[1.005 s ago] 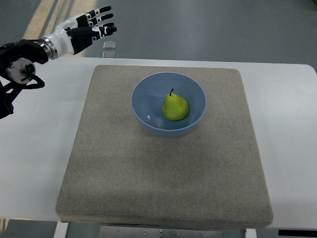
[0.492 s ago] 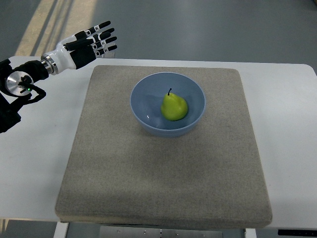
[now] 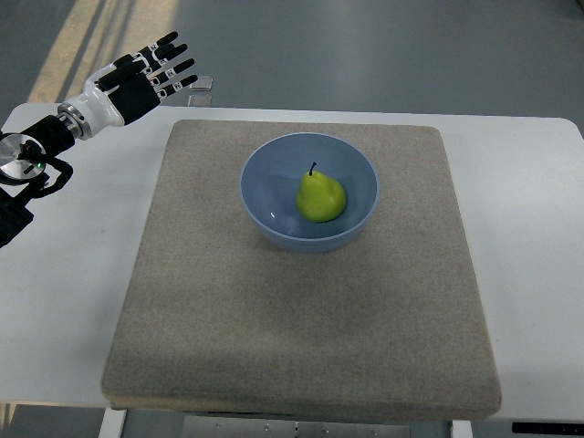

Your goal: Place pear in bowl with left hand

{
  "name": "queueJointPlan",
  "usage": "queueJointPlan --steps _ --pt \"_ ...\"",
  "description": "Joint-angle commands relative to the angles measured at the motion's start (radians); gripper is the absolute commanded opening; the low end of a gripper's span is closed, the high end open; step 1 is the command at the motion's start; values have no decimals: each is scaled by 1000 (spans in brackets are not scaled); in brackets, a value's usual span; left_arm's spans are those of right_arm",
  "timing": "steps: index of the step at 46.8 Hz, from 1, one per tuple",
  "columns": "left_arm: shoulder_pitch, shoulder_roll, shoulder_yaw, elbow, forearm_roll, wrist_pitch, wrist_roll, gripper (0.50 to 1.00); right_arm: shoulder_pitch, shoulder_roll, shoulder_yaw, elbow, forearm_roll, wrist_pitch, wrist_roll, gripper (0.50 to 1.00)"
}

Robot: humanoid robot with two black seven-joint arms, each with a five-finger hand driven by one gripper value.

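Observation:
A green pear (image 3: 321,197) with a dark stem lies inside the blue bowl (image 3: 265,169), slightly right of its middle. The bowl stands on the upper middle of a grey-brown mat (image 3: 301,310). My left hand (image 3: 146,75) hovers over the table's far left corner, well away from the bowl, fingers spread and holding nothing. Its black and white arm comes in from the left edge. The right arm does not show.
The mat covers most of a white table (image 3: 73,265). A small clear square object (image 3: 203,84) lies on the floor beyond the table's far edge, just right of my hand. Grey floor fills the top of the view.
My left hand has drawn back to the left and toward the table's far left corner, still open. The pear and bowl have stayed where they were.

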State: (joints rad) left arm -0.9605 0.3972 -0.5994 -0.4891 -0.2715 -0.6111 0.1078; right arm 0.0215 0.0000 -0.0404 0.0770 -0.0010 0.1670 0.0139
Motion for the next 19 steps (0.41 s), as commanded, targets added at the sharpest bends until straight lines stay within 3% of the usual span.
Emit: queueJointPlan --steps 1,19 --pt "5 -1 0 0 0 0 12 994 0 0 1 1 1 5 0 924" --pt "8 2 1 -2 5 0 15 994 -2 0 -1 23 -4 9 -3 926"
